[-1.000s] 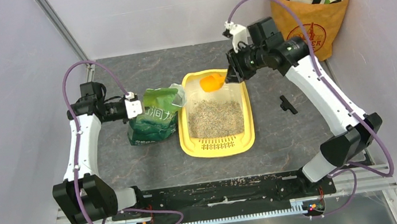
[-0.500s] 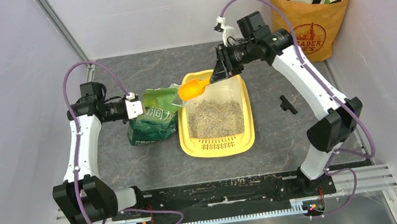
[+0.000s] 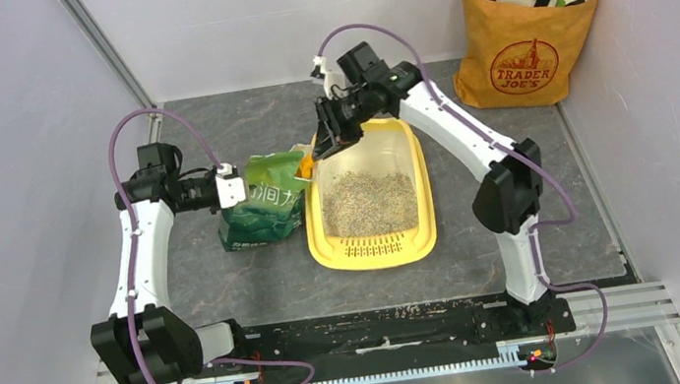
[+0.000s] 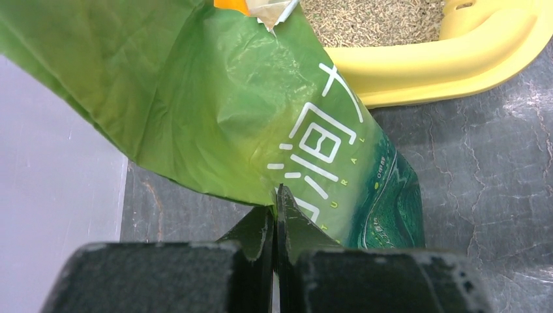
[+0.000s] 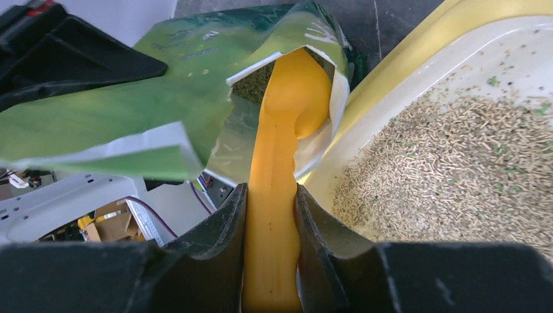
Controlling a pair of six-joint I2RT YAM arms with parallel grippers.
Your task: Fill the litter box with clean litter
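Right wrist view is showing the right pincer (image 5: 270, 195) pinching the orange scoop (image 5: 291, 98), bowl inside the green bag (image 5: 130, 111), whose edge the left pincer (image 4: 274, 202) is gripping. Some clean litter (image 3: 369, 203) is lying in the litter box (image 3: 374, 250). Likely reloading; next, lifting the scoop level.

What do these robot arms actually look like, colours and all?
Both match. The left arm and right arm are slim white tubes linked by chunky black joints, each trailed by a looping purple cable. The left gripper and right gripper each have two dark, tapering fingers.
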